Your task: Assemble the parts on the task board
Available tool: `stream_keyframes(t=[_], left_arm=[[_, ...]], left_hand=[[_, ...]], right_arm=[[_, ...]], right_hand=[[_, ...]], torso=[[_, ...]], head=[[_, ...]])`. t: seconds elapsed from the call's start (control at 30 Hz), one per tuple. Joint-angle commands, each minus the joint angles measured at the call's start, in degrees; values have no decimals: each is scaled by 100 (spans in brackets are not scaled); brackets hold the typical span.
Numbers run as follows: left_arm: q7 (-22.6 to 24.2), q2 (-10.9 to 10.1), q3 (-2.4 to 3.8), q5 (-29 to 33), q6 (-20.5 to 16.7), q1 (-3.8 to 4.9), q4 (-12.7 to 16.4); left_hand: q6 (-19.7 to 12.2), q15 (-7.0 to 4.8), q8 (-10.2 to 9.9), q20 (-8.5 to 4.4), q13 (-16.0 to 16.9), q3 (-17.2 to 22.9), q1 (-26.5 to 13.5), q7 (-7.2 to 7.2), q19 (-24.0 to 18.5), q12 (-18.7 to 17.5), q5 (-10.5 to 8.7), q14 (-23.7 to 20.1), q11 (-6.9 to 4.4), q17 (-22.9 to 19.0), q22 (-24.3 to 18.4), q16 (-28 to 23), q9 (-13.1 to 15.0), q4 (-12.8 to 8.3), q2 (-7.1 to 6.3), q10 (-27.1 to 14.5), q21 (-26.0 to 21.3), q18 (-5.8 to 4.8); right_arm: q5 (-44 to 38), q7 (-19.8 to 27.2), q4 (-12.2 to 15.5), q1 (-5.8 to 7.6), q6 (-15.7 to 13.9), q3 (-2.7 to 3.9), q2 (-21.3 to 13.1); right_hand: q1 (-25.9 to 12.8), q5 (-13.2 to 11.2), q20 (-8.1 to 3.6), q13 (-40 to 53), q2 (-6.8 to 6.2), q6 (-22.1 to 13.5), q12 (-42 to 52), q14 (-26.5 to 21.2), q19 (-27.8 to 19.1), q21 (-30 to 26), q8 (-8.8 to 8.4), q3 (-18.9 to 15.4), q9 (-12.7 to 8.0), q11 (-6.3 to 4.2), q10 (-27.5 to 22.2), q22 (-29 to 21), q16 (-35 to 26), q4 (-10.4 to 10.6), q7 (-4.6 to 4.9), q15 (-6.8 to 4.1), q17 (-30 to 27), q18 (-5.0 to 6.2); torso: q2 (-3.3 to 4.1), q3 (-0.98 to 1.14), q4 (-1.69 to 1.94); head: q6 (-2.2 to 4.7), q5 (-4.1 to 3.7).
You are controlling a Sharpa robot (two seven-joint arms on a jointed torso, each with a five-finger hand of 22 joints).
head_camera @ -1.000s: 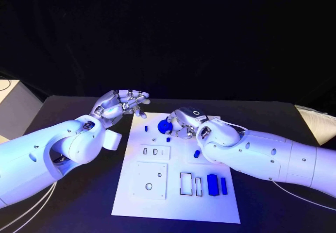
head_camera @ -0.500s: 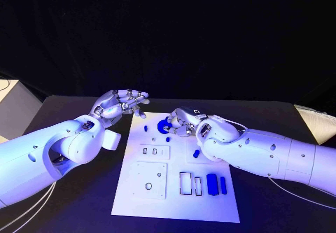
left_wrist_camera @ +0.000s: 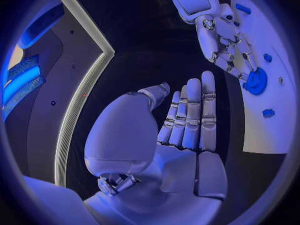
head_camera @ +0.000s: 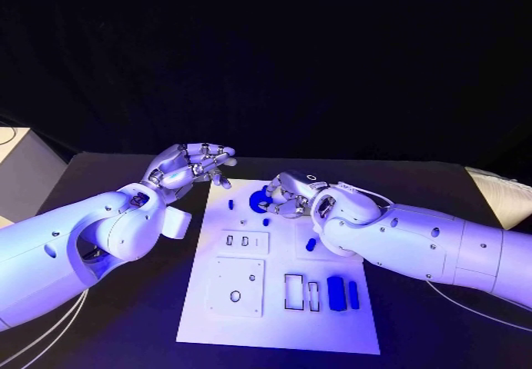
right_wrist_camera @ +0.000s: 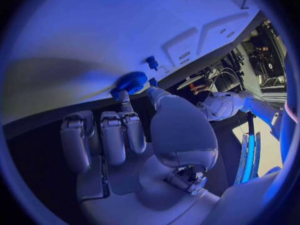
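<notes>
Task board (head_camera: 277,315) lies mid-frame on the black bench (head_camera: 443,338), white, with blue parts on it. Round blue part (head_camera: 261,200) sits near the board's upper edge; right hand (head_camera: 290,194) is on it, fingertip touching its rim, other fingers curled, no clear grasp. Left hand (head_camera: 191,165) hovers upper left of the board, fingers apart, holding nothing. Blue bars (head_camera: 336,292) sit lower right.

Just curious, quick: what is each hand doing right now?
Left hand: open, holding nothing.
Right hand: fingers on the round blue part; grip unclear.
</notes>
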Motion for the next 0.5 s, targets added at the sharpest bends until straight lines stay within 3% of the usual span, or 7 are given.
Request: stream_keyframes(t=[0.03, 0.5], left_arm=[[28, 0, 4, -18, 70, 2, 11], [28, -7, 4, -18, 71, 1, 7]], left_hand=[[-37, 32, 28, -8, 6, 9, -76, 83, -32, 35, 10, -28, -4, -5, 8, -13, 7, 21, -1, -51, 34, 62], [-37, 32, 28, -8, 6, 9, -76, 83, -32, 35, 10, -28, -4, -5, 8, -13, 7, 21, -1, -51, 34, 62]], right_arm=[[53, -77, 41, -51, 422, -29, -46], [-113, -106, 241, -52, -56, -28, -256]], right_hand=[[-41, -30, -32, 1327, -14, -4, 33, 618, 608, 26, -35, 40, -18, -51, 411, 1507, 23, 11, -46, -40, 1509, -38], [-12, -34, -33, 1318, -50, -3, 23, 618, 608, 26, -30, 72, -21, -54, 402, 1507, 23, -11, -48, -43, 1509, -38]], torso=[[8, 3, 1], [6, 3, 5]], head=[[-1, 10], [-1, 3]])
